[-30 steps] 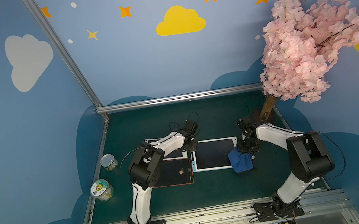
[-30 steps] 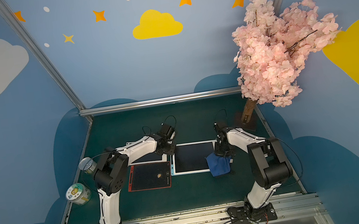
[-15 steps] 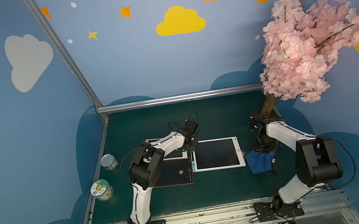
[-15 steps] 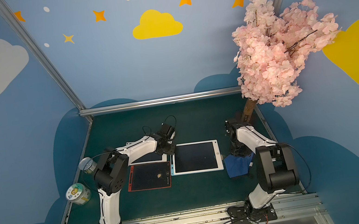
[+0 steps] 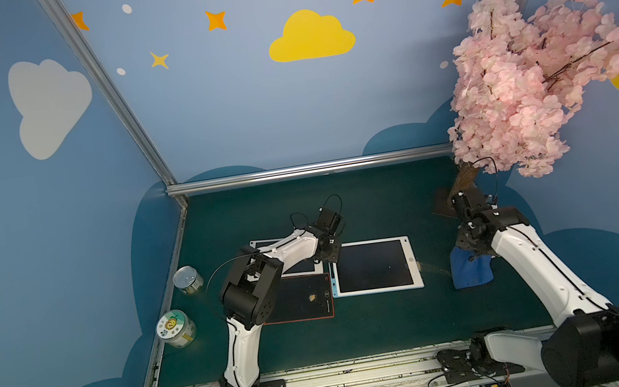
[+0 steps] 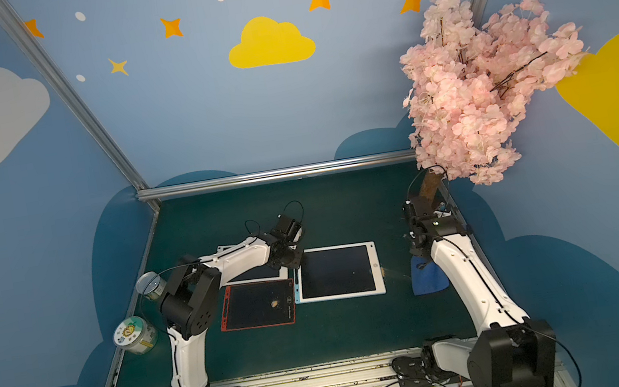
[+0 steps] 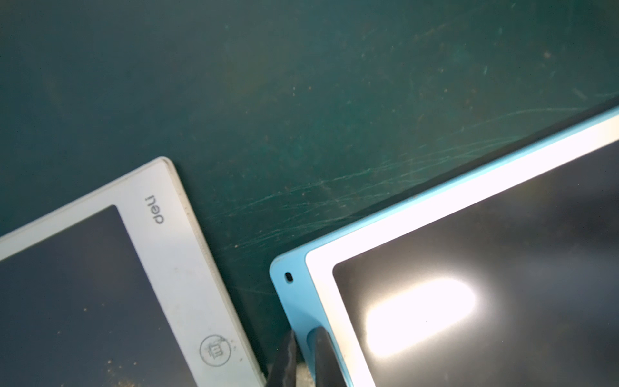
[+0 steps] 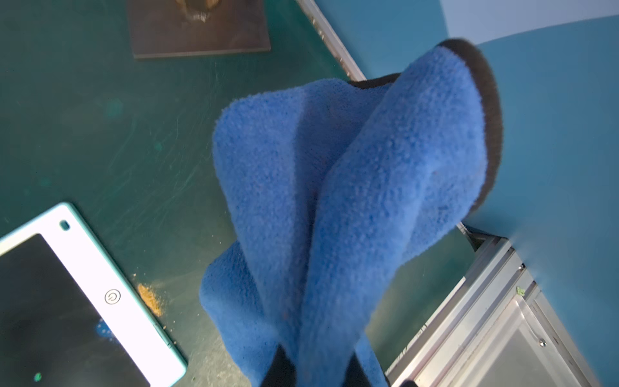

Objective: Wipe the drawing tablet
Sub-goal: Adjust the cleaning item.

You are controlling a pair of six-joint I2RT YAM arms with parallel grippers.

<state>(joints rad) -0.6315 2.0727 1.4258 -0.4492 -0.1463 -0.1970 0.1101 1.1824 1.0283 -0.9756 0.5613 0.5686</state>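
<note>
As the fluffy blue cloth [image 8: 335,184] is floppy, right jaws clench its bunch; left jaws sit closed by the stiff white-framed drawing tablet [image 5: 374,266].

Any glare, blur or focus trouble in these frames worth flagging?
Left wrist view: strong glare patch on the screen of the blue-edged tablet, white bezel blown out, fingers soft at the frame edge. Right wrist view: blue cloth blocks the middle, softest near the lens; the tablet bezel is overexposed there too. Both top views: evenly lit, sharp, no glare on the tablet.
</note>
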